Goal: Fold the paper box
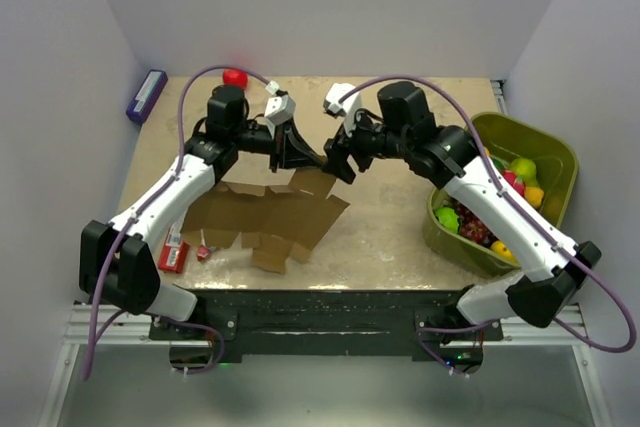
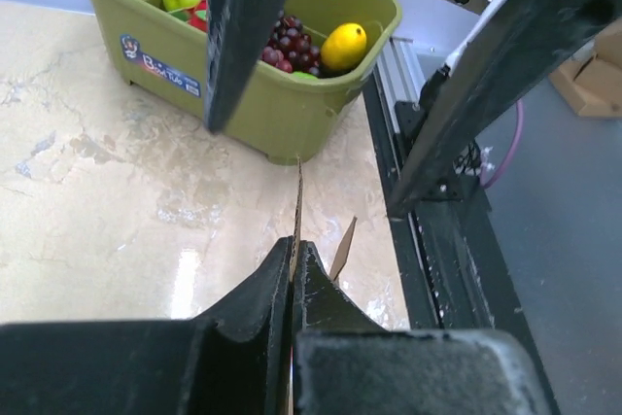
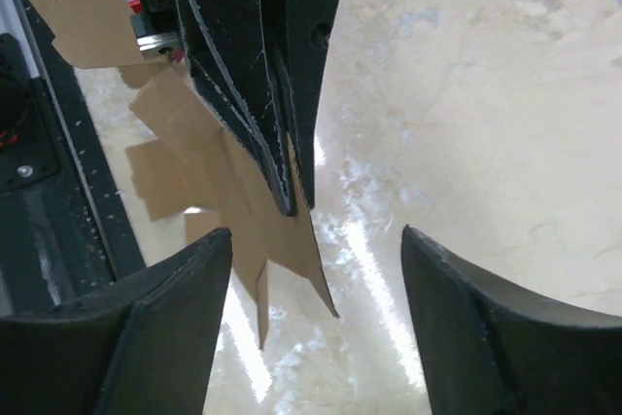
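Pinching the paper box [image 1: 268,213] at its far right corner, left hand [image 1: 297,154] is clamped on the thin sheet. That part is raised; the rest hangs above the bench [image 1: 390,227], front-left. Right hand [image 1: 340,160] sits just beside it, fingers spread apart.

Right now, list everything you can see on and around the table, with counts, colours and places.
paper box: 1, brown, centre-left of table
red pack: 1, red, front-left edge
purple box: 1, purple, far-left corner
round cap: 1, red, far edge
bin: 1, green, right side
fruit: several, green, yellow, red, purple, in bin
table: 1, beige
left gripper: 1, black, shut on paper box edge
right gripper: 1, black, open, facing it
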### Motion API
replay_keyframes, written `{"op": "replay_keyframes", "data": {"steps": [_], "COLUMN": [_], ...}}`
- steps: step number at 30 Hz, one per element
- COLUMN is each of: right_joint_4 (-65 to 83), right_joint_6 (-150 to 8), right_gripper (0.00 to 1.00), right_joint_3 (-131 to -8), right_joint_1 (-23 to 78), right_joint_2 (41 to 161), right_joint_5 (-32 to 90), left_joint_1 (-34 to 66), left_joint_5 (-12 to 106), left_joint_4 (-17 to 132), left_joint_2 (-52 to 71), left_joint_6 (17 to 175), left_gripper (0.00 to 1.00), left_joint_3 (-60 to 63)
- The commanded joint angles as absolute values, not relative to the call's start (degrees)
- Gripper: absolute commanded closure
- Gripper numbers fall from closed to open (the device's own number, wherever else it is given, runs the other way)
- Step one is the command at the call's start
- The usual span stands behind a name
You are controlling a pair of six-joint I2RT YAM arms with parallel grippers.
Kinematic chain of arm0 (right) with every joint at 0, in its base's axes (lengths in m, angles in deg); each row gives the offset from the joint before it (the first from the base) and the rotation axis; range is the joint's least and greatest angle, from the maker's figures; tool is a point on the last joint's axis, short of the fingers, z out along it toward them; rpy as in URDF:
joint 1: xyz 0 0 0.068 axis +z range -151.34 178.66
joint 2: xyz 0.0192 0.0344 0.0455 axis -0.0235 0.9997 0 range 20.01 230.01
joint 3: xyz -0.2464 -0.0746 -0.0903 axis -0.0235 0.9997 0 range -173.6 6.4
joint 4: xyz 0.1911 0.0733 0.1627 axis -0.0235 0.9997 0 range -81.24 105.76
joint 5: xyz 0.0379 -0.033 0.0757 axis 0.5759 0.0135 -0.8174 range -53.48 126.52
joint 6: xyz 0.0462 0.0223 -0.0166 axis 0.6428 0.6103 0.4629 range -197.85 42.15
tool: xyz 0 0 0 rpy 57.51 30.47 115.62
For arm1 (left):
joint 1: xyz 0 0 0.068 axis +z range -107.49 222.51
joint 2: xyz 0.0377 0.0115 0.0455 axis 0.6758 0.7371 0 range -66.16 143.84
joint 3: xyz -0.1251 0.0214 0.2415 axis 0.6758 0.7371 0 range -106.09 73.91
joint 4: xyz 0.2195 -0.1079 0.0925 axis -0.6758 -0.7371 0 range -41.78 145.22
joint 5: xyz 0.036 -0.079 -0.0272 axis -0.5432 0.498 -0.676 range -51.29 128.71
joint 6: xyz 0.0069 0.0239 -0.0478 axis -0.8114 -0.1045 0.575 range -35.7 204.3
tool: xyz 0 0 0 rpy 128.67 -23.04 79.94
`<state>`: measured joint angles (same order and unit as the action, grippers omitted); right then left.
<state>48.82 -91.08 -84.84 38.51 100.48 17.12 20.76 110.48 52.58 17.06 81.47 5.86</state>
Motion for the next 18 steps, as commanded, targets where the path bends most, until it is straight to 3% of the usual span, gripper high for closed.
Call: {"op": "replay_keyframes", "data": {"steps": [1,3,4,6,12,18], "right_joint_4": [39.3,33.7,31.2,24.5,10.9,2.9], "right_joint_6": [-87.7,-85.9,-84.1,-82.8,-78.3,-72.7], "right_gripper": [0.14,0.11,0.08,0.07,0.07,0.11], "right_joint_3": [-80.4,-75.5,-73.4,-67.0,-54.2,-49.2], "right_joint_1": [32.2,26.8,25.7,23.9,23.3,23.4], "right_joint_2": [95.7,92.8,91.5,88.4,85.9,90.5], "right_joint_5": [15.2,9.6,8.8,7.0,4.4,0.6], "left_joint_1": [24.7,27.5,29.9,33.2,37.9,40.8], "left_joint_5": [110.5,111.8,111.7,111.6,110.3,108.8], "left_joint_4": [70.5,82.8,98.1,114.6,141.5,148.2], "left_joint_2": [14.7,13.4,13.1,13.8,18.7,20.8], "left_joint_6": [94.8,109.9,115.8,129.6,152.2,159.4], "left_gripper": [1.00,1.00,1.00,1.00,1.00,1.00], "left_joint_3": [9.3,12.6,16.4,18.8,21.3,21.7]}}
